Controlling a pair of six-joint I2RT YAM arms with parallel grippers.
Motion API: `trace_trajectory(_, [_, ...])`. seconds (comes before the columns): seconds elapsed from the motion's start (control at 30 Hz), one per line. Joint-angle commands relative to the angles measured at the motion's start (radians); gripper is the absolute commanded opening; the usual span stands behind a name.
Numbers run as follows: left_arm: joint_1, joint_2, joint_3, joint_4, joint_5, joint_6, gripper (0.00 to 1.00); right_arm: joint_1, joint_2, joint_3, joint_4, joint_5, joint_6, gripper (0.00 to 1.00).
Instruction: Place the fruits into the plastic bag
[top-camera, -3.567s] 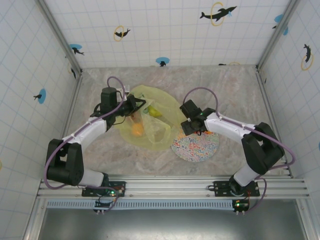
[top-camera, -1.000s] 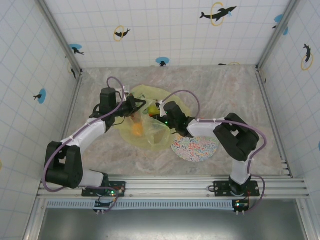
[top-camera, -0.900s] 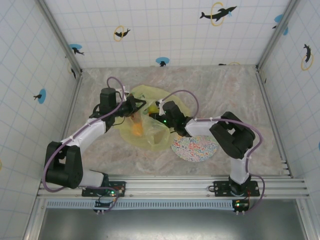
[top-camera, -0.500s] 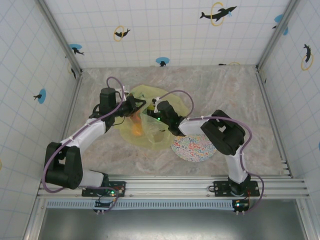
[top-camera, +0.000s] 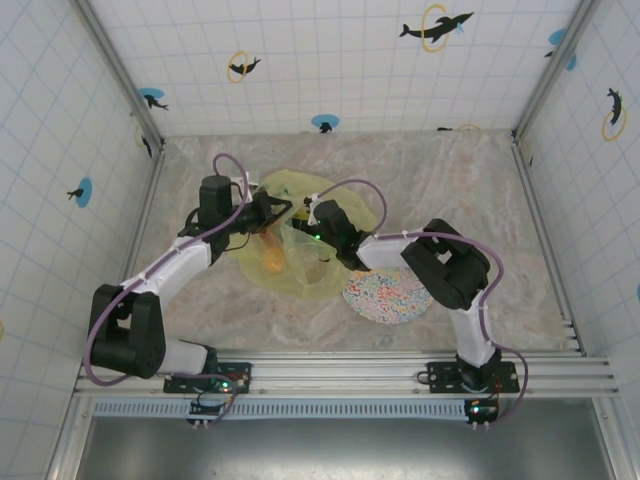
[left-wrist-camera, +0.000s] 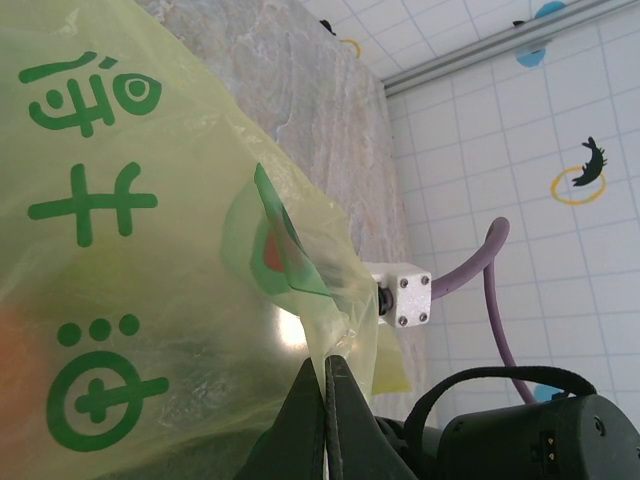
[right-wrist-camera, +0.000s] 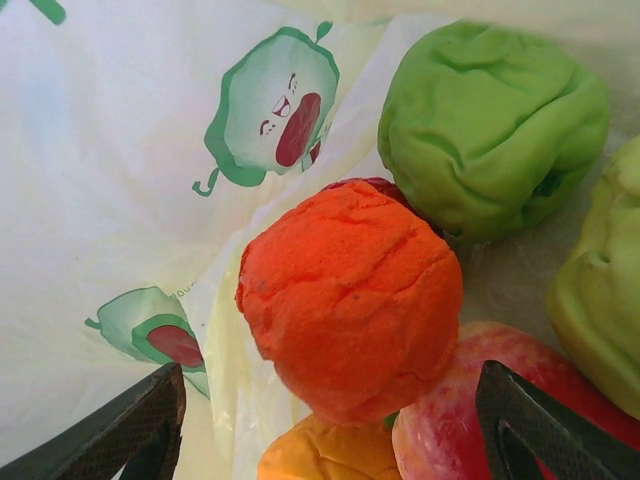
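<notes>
My left pincer is clamped on the plastic bag edge. My right pincer is apart inside it, an orange at 12 o'clock.

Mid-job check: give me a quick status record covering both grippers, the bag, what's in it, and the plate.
left gripper: shut on the plastic bag rim
right gripper: open, inside the bag, straddling the orange
fruit seen in bag: orange, green apple, red apple, second orange underneath
plate: on table, right of the bag
</notes>
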Motion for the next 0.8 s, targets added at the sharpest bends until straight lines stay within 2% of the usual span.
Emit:
trace_trajectory(0.0, [-0.003, -0.022, 0.001, -0.001, 0.002, 0.011, 0.0, -0.014, -0.091, -0.029, -0.007, -0.005, -0.033, 0.76])
trace_trajectory(0.23, [-0.001, -0.032, 0.003, -0.014, -0.03, 0.028, 0.0, -0.04, -0.249, -0.148, -0.12, 0.041, -0.145, 0.75])
trace_trajectory(0.4, [0.005, -0.032, 0.0, 0.012, -0.032, 0.008, 0.0, -0.059, -0.375, -0.21, -0.261, 0.089, -0.253, 0.75])
trace_trajectory(0.77, [0.015, -0.022, -0.012, 0.025, -0.039, -0.003, 0.0, -0.096, -0.625, -0.247, -0.583, 0.167, -0.468, 0.75])
